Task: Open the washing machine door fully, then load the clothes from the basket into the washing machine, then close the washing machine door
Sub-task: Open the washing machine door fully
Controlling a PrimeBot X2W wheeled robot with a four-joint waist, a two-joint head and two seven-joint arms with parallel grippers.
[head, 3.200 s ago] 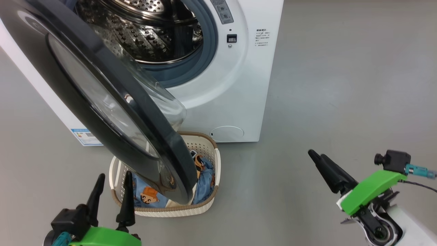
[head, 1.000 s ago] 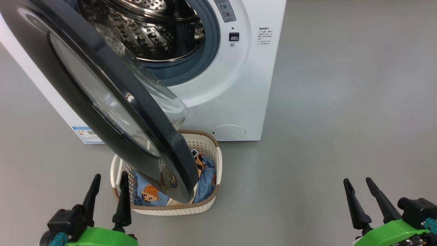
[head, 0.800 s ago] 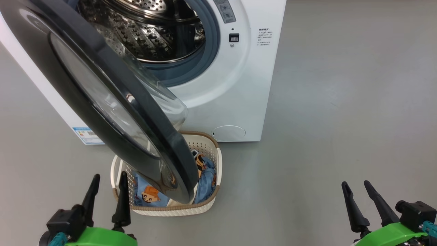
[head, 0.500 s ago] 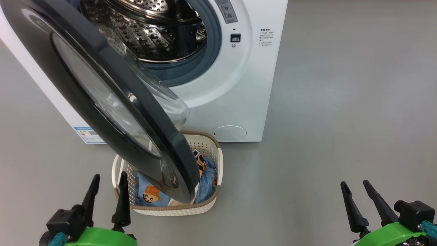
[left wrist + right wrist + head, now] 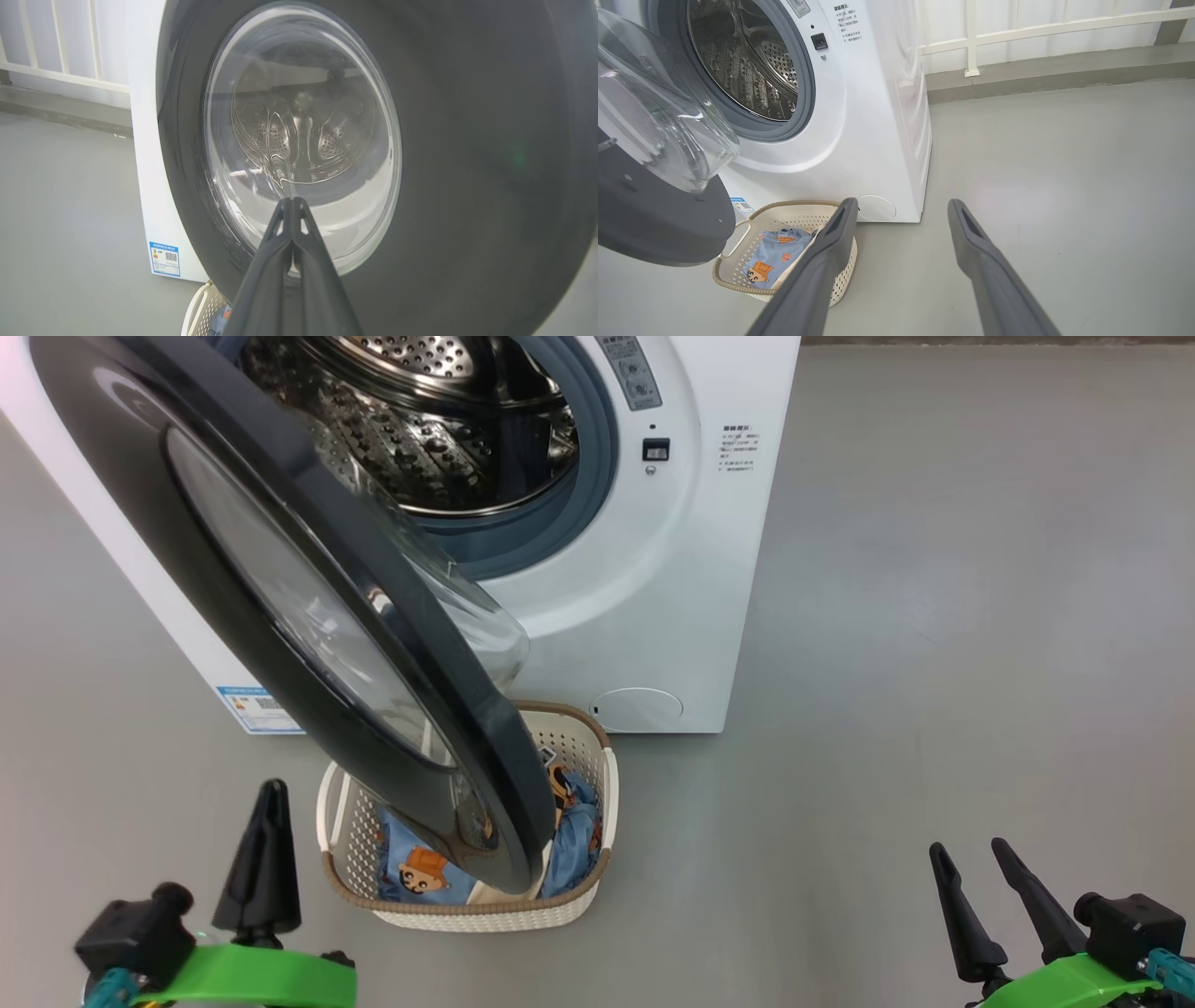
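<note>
Left claw (image 5: 271, 789) hovers pinched shut and empty just left of the basket (image 5: 467, 907). Right claw (image 5: 967, 847) is spread wide, holding nothing, above the grey floor (image 5: 934, 616). Blue printed clothes (image 5: 420, 875) lie in the basket, partly under the swung-out washing machine door (image 5: 280, 588). Behind stands the washing machine (image 5: 653, 579), its steel drum (image 5: 439, 429) exposed.

Part-open washing machine door (image 5: 280, 607) hangs its lower edge over the basket (image 5: 467, 917); back left and middle of the opening covered. The uncovered right strip and front left give reach to the clothes (image 5: 577, 826). Right of the door, drum mouth (image 5: 448, 439) open. The left claw (image 5: 273, 793) faces the door's outer side. Open floor (image 5: 887, 663) right of washing machine (image 5: 672, 597) and basket.
</note>
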